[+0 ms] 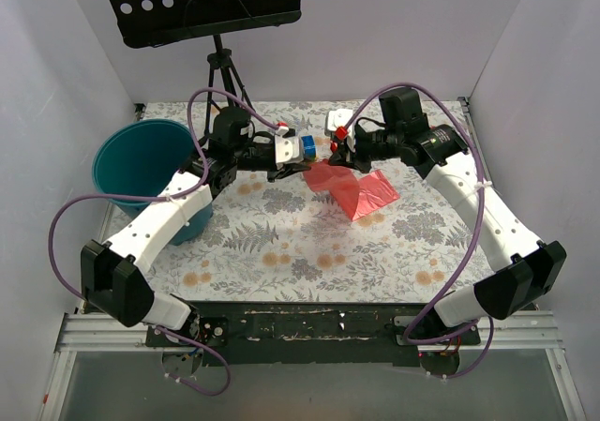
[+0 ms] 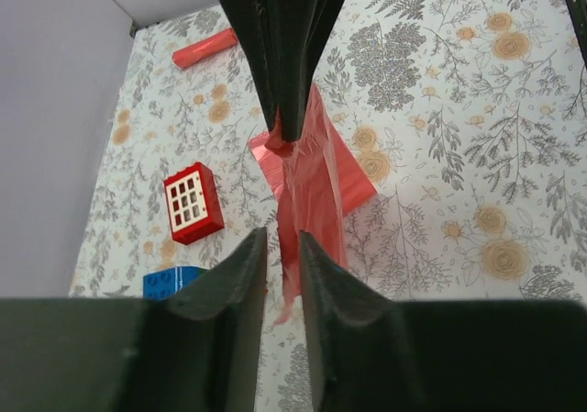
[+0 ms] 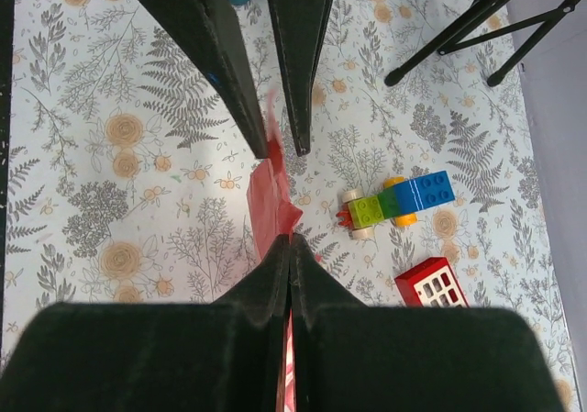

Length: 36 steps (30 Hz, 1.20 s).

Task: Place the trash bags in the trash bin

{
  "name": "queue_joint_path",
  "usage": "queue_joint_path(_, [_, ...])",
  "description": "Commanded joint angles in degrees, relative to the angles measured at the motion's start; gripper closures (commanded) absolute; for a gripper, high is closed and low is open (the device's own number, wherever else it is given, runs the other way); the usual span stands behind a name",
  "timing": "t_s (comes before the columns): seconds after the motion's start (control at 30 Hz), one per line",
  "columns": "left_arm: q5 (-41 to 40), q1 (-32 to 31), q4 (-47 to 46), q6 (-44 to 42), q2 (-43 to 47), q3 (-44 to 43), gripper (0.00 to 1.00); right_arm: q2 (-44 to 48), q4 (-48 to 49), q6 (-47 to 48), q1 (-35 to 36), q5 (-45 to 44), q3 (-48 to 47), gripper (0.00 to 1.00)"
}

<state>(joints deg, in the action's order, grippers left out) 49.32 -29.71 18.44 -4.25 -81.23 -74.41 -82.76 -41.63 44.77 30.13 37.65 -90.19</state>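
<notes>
While left pincer (image 2: 280, 238) is ajar, right (image 3: 289, 242) clamps bag (image 1: 361, 191).

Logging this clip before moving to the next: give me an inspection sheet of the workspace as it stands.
Surface: floral table cover, flat.
Job's things: two pink trash bags, one lying on the cover, one held up; teal trash bin upright at far left, nothing seen inside.
Clutter: red stick, red window block, blue brick, toy car.
Grippers: left tool open around the held-up bag; right tool shut on it.
Cables: purple cables looped along both arms.
Surroundings: white walls; black stand on a tripod at the back.
</notes>
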Motion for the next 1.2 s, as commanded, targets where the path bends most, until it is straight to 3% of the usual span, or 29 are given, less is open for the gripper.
queue_joint_path(0.0, [-1.59,-0.69,-0.07,-0.58,-0.42,-1.87,0.89,0.23,2.43,-2.41,0.28,0.76,-0.42,0.99])
queue_joint_path(0.03, [-2.20,-0.70,-0.42,-0.67,-0.85,-2.23,0.98,0.23,2.17,-2.50,0.28,0.93,-0.25,0.99])
queue_joint_path(0.07, [-2.82,-0.87,-1.11,-0.67,-0.95,-2.23,1.00,0.23,1.82,-2.76,0.37,1.37,0.10,0.99])
queue_joint_path(0.17, [-5.36,-2.27,-4.10,-3.12,-0.68,-1.18,1.00,0.06,4.52,-9.32,0.89,1.99,1.59,0.99])
queue_joint_path(0.33, [-13.72,-9.21,-8.14,-17.18,1.86,3.47,1.00,-3.10,12.17,-27.51,1.07,2.26,1.86,0.99])
queue_joint_path(0.47, [-15.39,-10.54,-10.35,-21.93,2.92,4.80,1.00,-4.51,14.72,-32.90,0.90,-4.41,3.09,0.99])
queue_joint_path(0.6, [-17.32,-10.54,-8.95,-25.36,2.22,4.98,1.00,-4.34,15.17,-33.79,0.63,-4.79,3.27,0.99])
queue_joint_path(0.8, [-21.63,-10.45,-11.40,-26.16,0.55,6.73,1.00,-0.83,13.94,-33.79,0.89,5.57,4.94,0.99])
queue_joint_path(0.97, [-20.59,-10.63,-15.53,-25.99,1.60,9.02,1.00,0.67,17.45,-38.87,-1.29,-2.83,8.88,0.99])
queue_joint_path(1.07, [-19.79,-10.54,-16.15,-25.19,2.39,9.46,1.00,-0.64,19.04,-41.17,-5.69,-2.58,11.18,0.99])
queue_joint_path(1.17, [-20.93,-10.54,-16.06,-25.72,2.13,9.99,1.00,-0.91,18.42,-38.80,-5.61,1.27,10.30,0.99])
